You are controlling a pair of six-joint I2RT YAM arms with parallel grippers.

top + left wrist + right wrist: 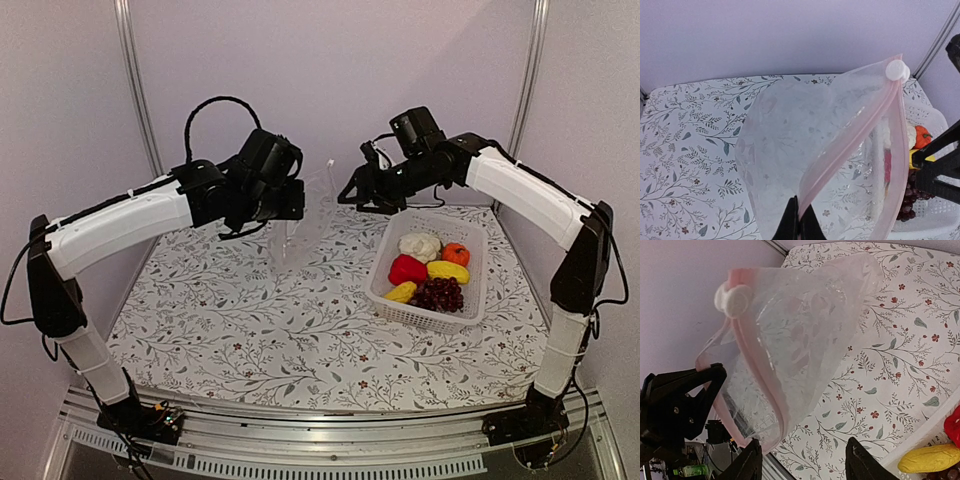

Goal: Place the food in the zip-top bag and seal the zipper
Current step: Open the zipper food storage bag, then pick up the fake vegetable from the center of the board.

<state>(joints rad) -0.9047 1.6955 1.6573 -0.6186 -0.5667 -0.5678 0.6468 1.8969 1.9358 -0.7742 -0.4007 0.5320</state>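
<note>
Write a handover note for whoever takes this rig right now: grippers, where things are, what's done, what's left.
Left gripper: shut on the bag's pink zip strip, holding the bag up by it.
Right gripper: open, empty, beside the bag's mouth.
Food: all six pieces lie in the white basket on the right side.
Done: bag held up, mouth open, slider at one end.
Left: move every piece into the bag, then zip it shut.
</note>
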